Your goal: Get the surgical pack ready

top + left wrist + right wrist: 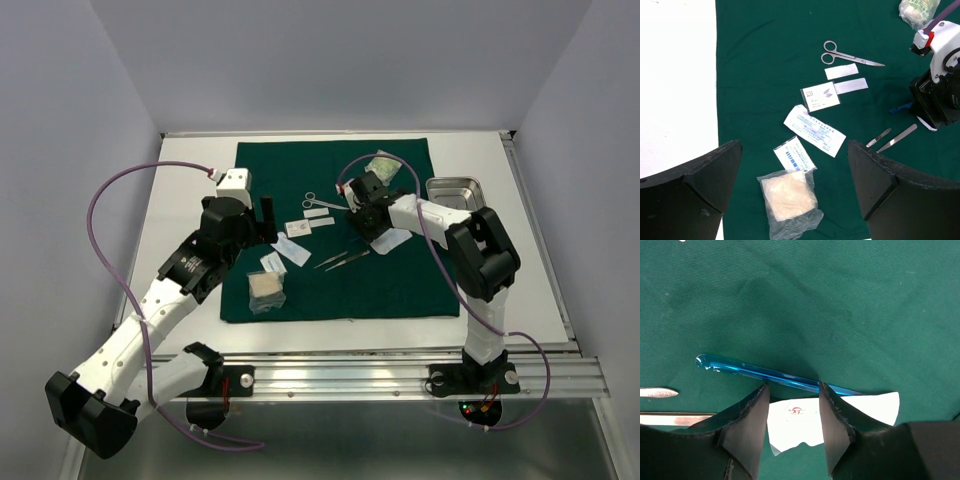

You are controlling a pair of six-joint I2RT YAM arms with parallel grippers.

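Surgical pack layout: one dark green drape (300, 165) lies flat on the white table (190, 180), with its long axis running left to right in the top view.

Item count on or at the drape:
- One pair of scissors (850, 55). The long axis lies roughly along the drape's long side, with the finger rings to the left and the tips to the right.
- Two slim metal forceps blades (890, 138) lie side by side and parallel, slanted across the drape. The frames do not show whether they are joined.
- Five flat white paper packets (815, 131) lie in a loose group near mid-drape. A sixth packet (840, 410) lies beneath the right gripper.
- One clear gauze bag (790, 197) lies near the front left of the drape.
- One clear bagged bundle (382, 165) lies at the far edge.
- One steel tray (457, 190) sits at the drape's right edge.
- One blue transparent rod (765, 371) lies flat, touching the sixth packet.

Left gripper (794, 145): jaws fully spread, holding nothing, positioned above the left half of the drape.

Right gripper (792, 387): jaws about half spread with the fingertips at the blue rod. The rod runs across the gap, and nothing is clamped.
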